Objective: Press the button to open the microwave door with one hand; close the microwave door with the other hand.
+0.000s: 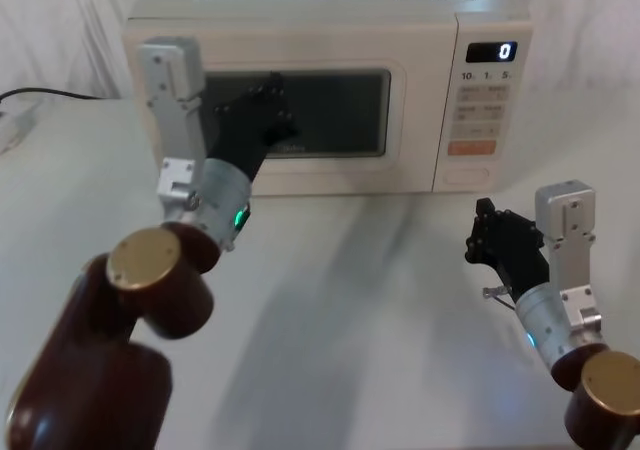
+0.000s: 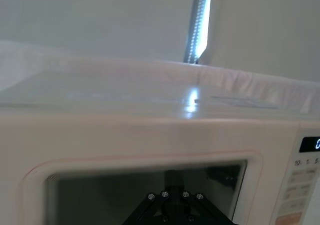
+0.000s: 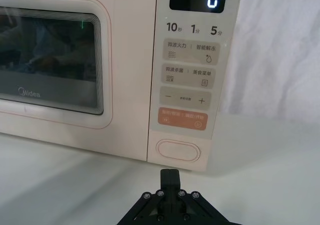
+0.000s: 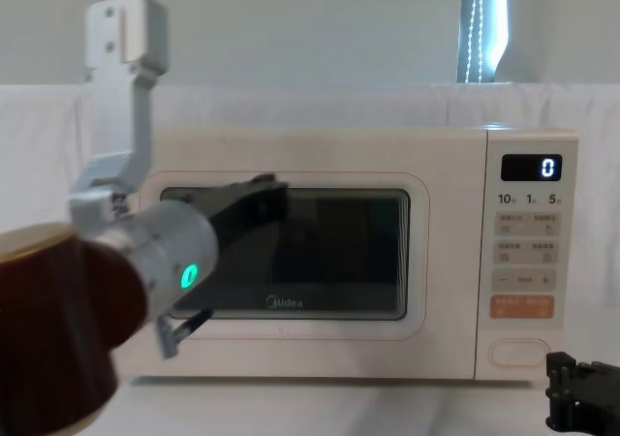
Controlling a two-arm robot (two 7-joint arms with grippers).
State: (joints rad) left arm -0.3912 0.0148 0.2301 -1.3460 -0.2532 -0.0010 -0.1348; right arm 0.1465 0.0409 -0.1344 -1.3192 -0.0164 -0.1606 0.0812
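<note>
The door (image 1: 300, 120) is shut; the left gripper (image 1: 268, 110), fingers closed, hovers in front of it. The clenched right gripper (image 1: 495, 235) could miss the button (image 3: 178, 150).

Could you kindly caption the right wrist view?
Right gripper faces the oval button to the right of the closed microwave door.

A white bench (image 1: 330, 310) carries everything; a dark cable (image 1: 40, 94) trails at its far left; white cloth (image 4: 291, 97) hangs behind.
</note>
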